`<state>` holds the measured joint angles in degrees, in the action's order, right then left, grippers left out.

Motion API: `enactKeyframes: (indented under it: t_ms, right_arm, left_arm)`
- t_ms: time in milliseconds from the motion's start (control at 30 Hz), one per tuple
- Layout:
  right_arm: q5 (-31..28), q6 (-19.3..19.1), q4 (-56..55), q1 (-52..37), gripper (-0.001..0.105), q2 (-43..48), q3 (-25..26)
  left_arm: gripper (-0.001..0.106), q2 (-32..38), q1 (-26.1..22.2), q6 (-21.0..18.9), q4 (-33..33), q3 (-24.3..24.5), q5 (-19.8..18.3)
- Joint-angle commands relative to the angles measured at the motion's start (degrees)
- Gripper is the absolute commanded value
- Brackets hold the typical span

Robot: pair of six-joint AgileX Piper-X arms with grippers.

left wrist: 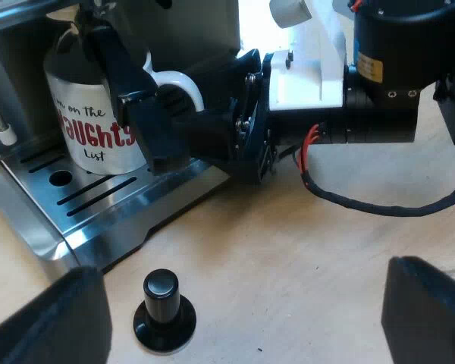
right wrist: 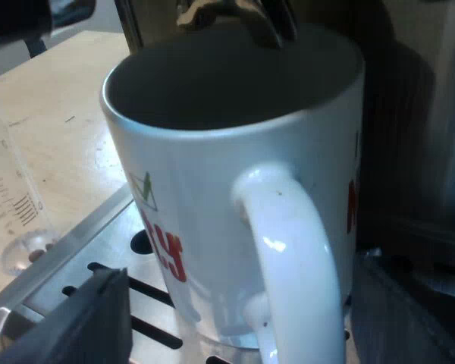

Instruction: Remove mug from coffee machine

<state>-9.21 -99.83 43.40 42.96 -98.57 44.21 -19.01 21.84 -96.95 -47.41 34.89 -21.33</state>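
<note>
Fingers (right wrist: pixel 91 318) on my right gripper (right wrist: pixel 243 307) are spread wide with the mug's handle (right wrist: pixel 288 250) sitting right between them, and as far as I can see nothing is clamped yet. That handle loop is the obvious place to grab imo. It's glazed ceramic, so stiff but slick, and it'll chip if it bangs into metal. The mug (right wrist: pixel 212 189) looks empty from above, so I'd guess it's not too heavy. Held by the handle alone it will want to tip though, so a firm squeeze low on the loop seems smart. It stands upright on the slotted drip tray (right wrist: pixel 61 280) of the espresso machine (left wrist: pixel 38 227), directly under the spout (right wrist: pixel 235 19). The rim is close to that spout, so I reckon a high lift is out. A small lift and a straight pull out toward the open table looks safer. A measuring glass (right wrist: pixel 7 205) stands on the table just beside the tray's edge, so watch that side. My left gripper (left wrist: pixel 239 303) hangs over the table (left wrist: pixel 303 243) with its fingers wide apart, holding nothing. A black-knobbed tamper (left wrist: pixel 161 311) stands on the wood below it, near the tray's front lip. Plenty of bare wood around it for setting the mug down.
</note>
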Motion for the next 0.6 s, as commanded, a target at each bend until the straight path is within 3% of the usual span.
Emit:
enactKeyframes:
  t_ms: [33,233,467,600]
  right_arm:
    - [-0.04,-0.53,1.05,-0.07,0.063,-0.35,0.34]
    - [-0.18,-0.53,1.05,-0.07,0.062,-0.32,0.34]
    - [-0.95,-0.53,1.05,-0.07,0.035,-0.32,0.34]
    - [-1.1,-0.53,1.05,-0.07,0.031,-0.32,0.34]
  left_arm:
    - [0.087,-0.06,0.15,0.06,0.61,0.28,-0.36]
    - [0.087,-0.06,0.15,0.06,0.61,0.28,-0.36]
    - [0.087,-0.06,0.15,0.06,0.61,0.28,-0.36]
    - [0.087,-0.06,0.15,0.06,0.61,0.28,-0.36]
